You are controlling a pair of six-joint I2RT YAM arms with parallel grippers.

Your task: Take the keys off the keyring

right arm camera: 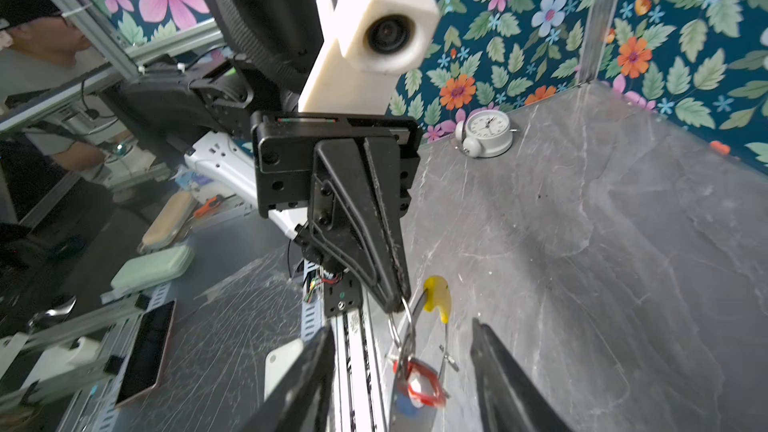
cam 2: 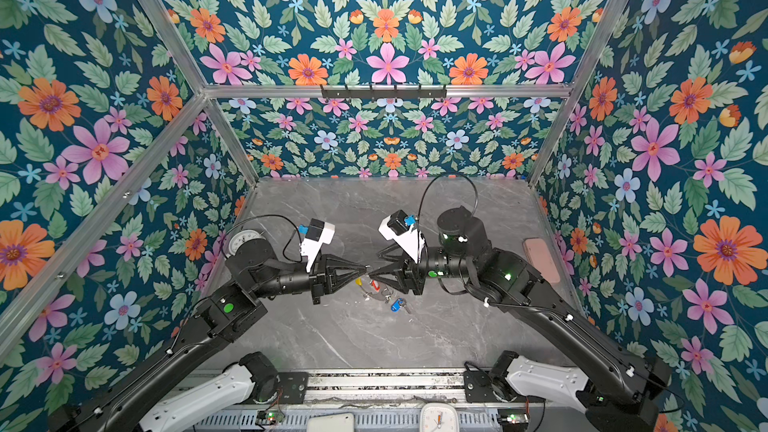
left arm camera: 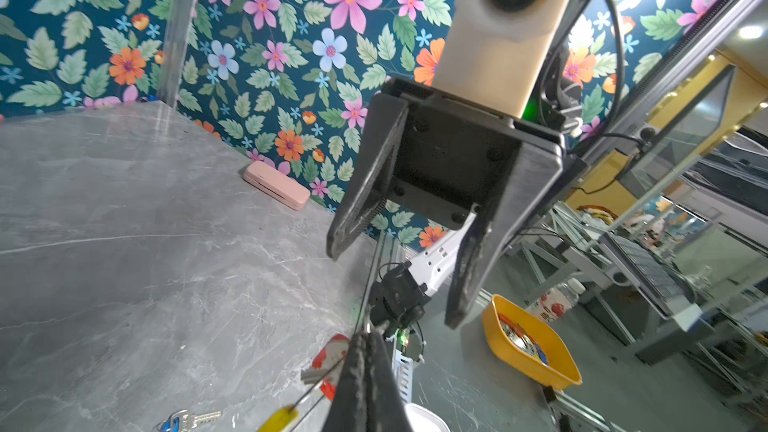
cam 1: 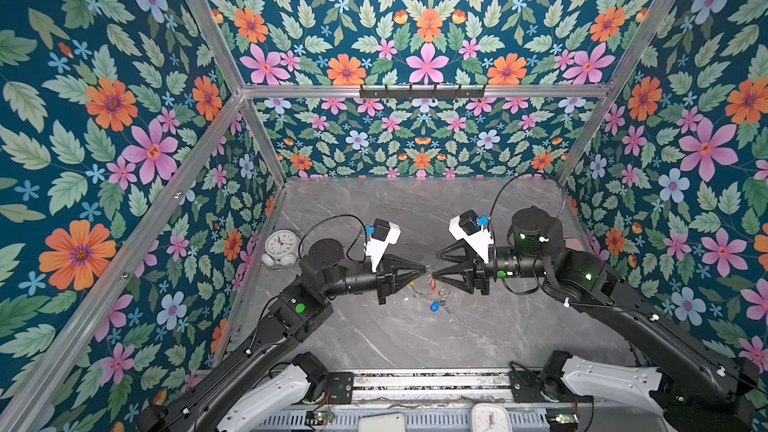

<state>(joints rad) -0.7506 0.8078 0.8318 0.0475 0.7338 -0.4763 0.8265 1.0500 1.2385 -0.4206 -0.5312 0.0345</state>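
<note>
The keyring (right arm camera: 445, 338), a thin grey hoop with a yellow sleeve (right arm camera: 436, 297), hangs above the table near its middle. My left gripper (right arm camera: 395, 305) is shut on the keyring's top, next to a small silver split ring. The red-tagged key (right arm camera: 419, 384) dangles from that ring. My right gripper (right arm camera: 402, 329) faces the left one tip to tip; it is open, with a finger on each side of the hanging red key and touching nothing. In both top views the grippers (cam 1: 426, 271) (cam 1: 435, 264) meet over the keyring (cam 2: 376, 295). The blue-tagged key (cam 1: 434, 306) (left arm camera: 172, 423) lies on the table.
A round white alarm clock (cam 1: 280, 245) stands at the table's left edge behind the left arm. By the right wall lies a pink case (cam 2: 540, 257). A yellow bin (left arm camera: 532, 342) sits outside the cell. The aluminium rail (cam 1: 415, 380) runs along the front edge.
</note>
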